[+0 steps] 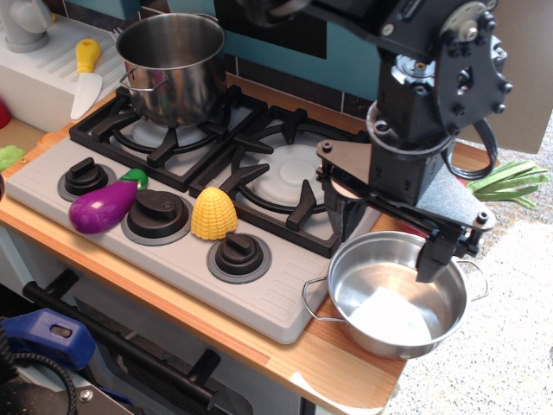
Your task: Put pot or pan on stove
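The small shallow steel pot (399, 304) with wire loop handles sits on the wooden counter just off the right front corner of the light grey stove (259, 294). My gripper (389, 238) hangs over the pot's far rim with its jaws open. One black finger (435, 258) reaches down inside the pot. The other finger (340, 218) stands outside the rim, by the stove's right edge. Nothing is gripped. The right grate (289, 173) has nothing on it.
A tall steel stockpot (173, 65) stands on the left grate. A purple toy eggplant (102, 207) and a yellow toy corn (213, 213) lie among the black knobs (238, 253). A yellow-handled knife (86, 73) lies back left. Green leaves (510, 181) lie at the right.
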You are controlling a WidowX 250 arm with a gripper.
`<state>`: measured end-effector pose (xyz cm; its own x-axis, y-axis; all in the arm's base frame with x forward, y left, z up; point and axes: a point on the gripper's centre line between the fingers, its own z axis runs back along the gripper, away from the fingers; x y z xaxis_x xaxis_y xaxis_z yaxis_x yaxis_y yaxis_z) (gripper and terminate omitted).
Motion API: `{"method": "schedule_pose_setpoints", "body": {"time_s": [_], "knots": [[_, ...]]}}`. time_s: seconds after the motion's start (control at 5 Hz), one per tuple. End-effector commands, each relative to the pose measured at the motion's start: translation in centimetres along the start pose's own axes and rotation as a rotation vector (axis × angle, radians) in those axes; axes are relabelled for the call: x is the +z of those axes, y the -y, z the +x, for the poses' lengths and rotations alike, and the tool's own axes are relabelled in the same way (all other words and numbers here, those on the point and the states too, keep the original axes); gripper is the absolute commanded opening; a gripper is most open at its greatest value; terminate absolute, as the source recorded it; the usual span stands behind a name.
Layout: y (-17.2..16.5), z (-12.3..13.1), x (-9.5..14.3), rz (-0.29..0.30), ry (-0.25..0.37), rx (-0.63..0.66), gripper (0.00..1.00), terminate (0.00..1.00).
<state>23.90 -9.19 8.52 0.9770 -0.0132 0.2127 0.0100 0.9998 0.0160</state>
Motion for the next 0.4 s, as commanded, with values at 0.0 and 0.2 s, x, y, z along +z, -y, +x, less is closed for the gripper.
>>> {"method": "schedule_pose_setpoints", "body": {"time_s": [0.0, 0.2], "knots": [[0.0, 0.0, 0.0, 0.0, 0.0, 0.0, 1.0, 0.0], [1.5, -0.9, -0.3, -0.012, 0.002, -0.069, 1.0, 0.0]]}}
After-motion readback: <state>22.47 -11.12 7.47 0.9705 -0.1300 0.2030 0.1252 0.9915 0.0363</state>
